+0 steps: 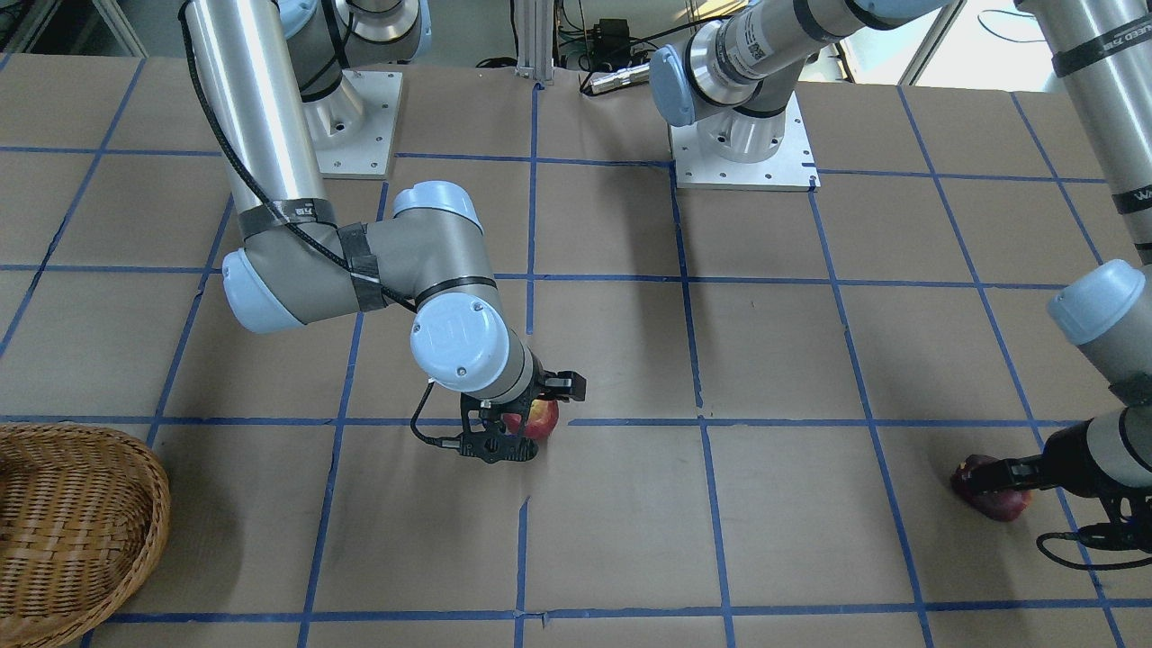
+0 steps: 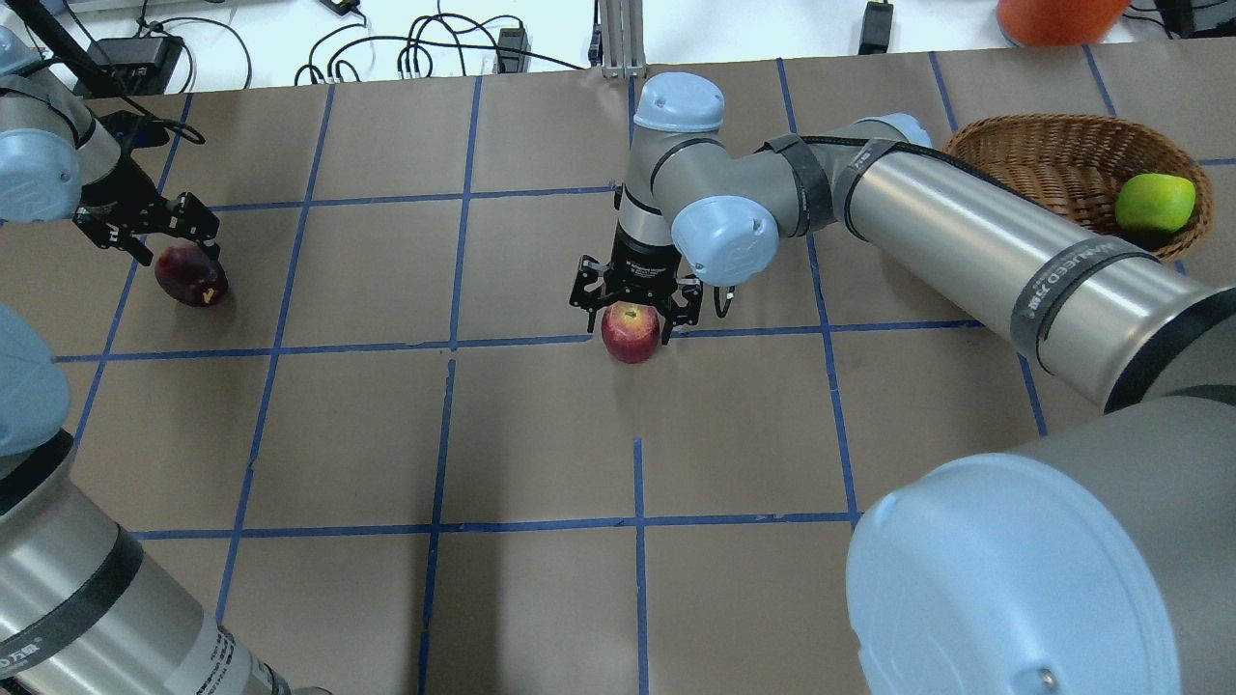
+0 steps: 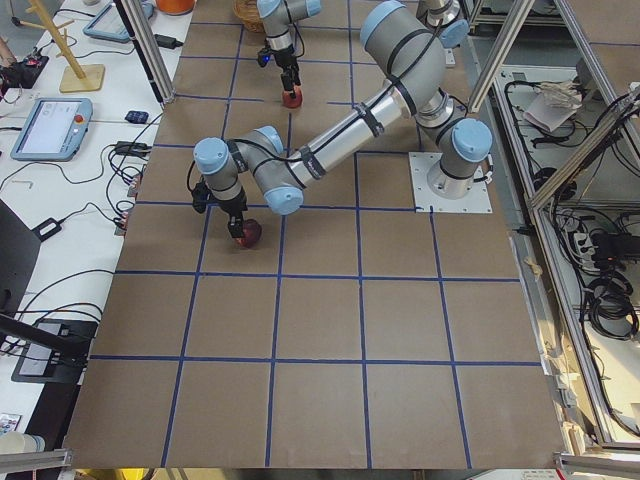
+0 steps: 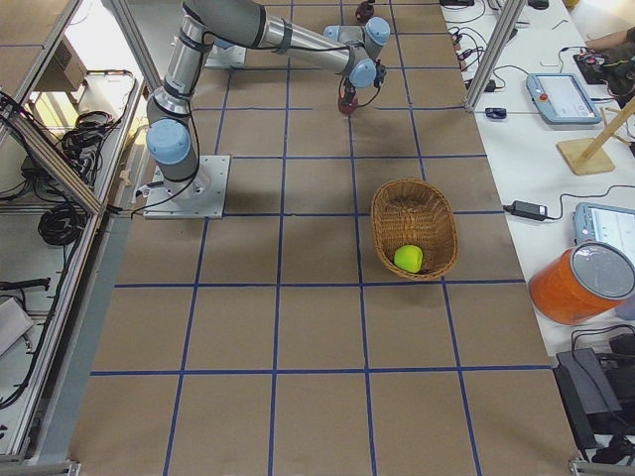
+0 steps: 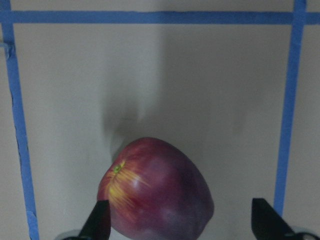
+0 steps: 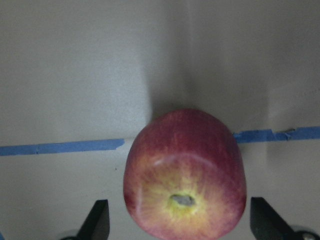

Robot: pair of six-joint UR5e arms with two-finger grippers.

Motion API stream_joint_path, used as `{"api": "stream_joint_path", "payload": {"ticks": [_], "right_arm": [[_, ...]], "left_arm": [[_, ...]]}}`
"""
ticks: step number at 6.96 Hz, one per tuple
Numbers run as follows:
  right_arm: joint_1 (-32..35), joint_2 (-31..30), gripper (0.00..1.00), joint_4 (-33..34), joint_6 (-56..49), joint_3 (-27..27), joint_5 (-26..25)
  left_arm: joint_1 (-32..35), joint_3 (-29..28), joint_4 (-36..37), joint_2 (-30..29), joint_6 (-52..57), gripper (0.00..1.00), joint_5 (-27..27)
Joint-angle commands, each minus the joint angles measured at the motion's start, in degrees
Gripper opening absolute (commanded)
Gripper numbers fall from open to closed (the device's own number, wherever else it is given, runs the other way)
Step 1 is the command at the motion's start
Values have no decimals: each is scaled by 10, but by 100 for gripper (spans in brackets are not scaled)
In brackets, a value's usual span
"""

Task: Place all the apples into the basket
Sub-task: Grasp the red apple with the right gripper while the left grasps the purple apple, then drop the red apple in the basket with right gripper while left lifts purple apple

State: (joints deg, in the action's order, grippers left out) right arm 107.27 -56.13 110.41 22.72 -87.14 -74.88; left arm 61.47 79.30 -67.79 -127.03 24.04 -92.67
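basket (image 2: 1062,122) at upper right of the overhead view, on the brown table (image 2: 541,434) with its blue tape grid. contents: one yellow-green apple (image 2: 1155,202), lying against the basket's right-hand wall. nothing else visible inside.

red apple (image 2: 631,333) outside the basket, near the centre of the overhead view, sitting on a blue tape line, pale stem end up. right gripper (image 2: 635,307) directly above it, pointing down. wrist view: jaws spread wide, one fingertip on each side of the apple, a gap on both sides.

maroon apple (image 2: 191,276) outside the basket, at the left of the overhead view, well apart from the red one. left gripper (image 2: 174,241) over it, jaws wide. wrist view: apple sits off-centre, close against one fingertip, clear of the other. cannot tell whether that near finger touches.
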Motion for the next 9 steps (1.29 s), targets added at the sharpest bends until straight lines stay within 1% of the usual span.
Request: {"api": "stream_joint_path", "payload": {"ticks": [1, 2, 3, 4, 5, 6, 7, 8, 9], "right_arm": [[-1, 10, 32, 42, -3, 0, -16], [-2, 8, 0, 65, 3, 5, -61], [-23, -11, 0, 60, 2, 14, -68], [-67, -47, 0, 25, -1, 37, -76], [-140, -78, 0, -63, -29, 71, -87], [-202, -83, 0, -97, -102, 99, -126], [-247, -79, 0, -85, -201, 103, -171], [-287, -69, 0, -59, -289, 103, -214], [-330, -52, 0, -30, -343, 103, -216]], "left_arm": [[-5, -1, 10, -17, -15, 100, -5], [-5, 3, 10, -18, -16, 100, -5], [-5, 6, 10, -19, -16, 100, -4], [-5, 4, 11, -20, -17, 100, -4], [-5, 5, 10, -19, -17, 86, -4], [-6, 5, 8, -16, -16, 63, -4], [-5, 3, 6, -10, -15, 18, -5], [-2, -7, -5, -2, -17, 0, -6], [8, -24, -57, 12, -41, 0, 0]]}}
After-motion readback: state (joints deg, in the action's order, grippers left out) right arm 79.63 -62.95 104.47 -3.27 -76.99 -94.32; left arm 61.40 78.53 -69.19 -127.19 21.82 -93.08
